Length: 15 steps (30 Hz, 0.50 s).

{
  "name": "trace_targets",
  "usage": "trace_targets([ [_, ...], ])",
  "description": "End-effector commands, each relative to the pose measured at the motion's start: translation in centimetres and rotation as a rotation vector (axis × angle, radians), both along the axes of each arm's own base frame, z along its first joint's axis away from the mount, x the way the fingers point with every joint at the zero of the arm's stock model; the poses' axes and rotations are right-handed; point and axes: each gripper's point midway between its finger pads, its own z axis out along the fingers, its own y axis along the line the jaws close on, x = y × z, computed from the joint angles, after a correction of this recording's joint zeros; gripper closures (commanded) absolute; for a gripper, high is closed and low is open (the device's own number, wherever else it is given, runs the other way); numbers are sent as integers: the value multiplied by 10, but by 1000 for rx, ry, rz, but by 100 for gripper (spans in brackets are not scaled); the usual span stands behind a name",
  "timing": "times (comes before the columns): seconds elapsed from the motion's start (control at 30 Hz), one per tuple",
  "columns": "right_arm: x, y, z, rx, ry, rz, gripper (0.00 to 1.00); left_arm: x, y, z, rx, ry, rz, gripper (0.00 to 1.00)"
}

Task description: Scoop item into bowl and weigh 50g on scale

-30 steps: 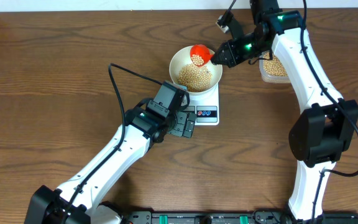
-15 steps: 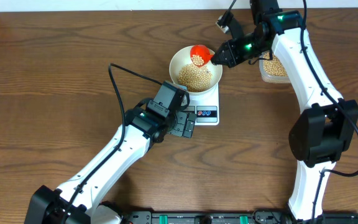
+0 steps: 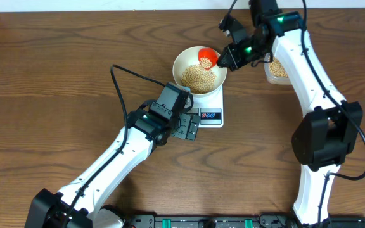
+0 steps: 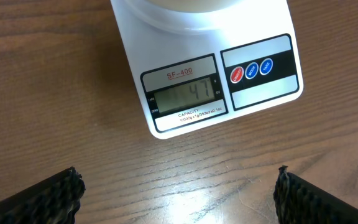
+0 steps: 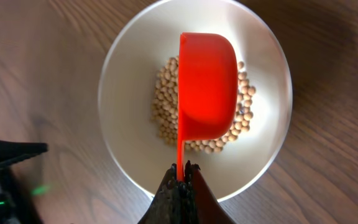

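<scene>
Right gripper [image 5: 180,177], pinched shut on the red scoop's [image 5: 207,87] handle, holds it over the beans [image 5: 166,112] in the bowl [image 5: 120,93] on the scale [image 4: 166,37], whose display [image 4: 182,96], legible only from the left wrist, reads 47, where the left gripper [image 4: 179,193] hangs spread wide and the bowl is cut off.

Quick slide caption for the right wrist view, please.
Right gripper holds a red scoop by its handle over the beans in the white bowl.

red scoop [image 3: 208,57] tipped further, beans [image 3: 200,77] still in it, right arm [image 3: 296,57] shifted
</scene>
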Motion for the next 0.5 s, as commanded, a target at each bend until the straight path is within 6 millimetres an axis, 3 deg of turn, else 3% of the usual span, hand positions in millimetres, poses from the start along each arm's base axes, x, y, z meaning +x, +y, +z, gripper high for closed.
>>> trace_targets([
  [0.0,-1,-1,10,-64,-51,-8,99,0,4,0,11,-7,3,0],
  [0.47,-1,-4,3,-144,-68,-15,99,0,4,0,11,-7,3,0],
])
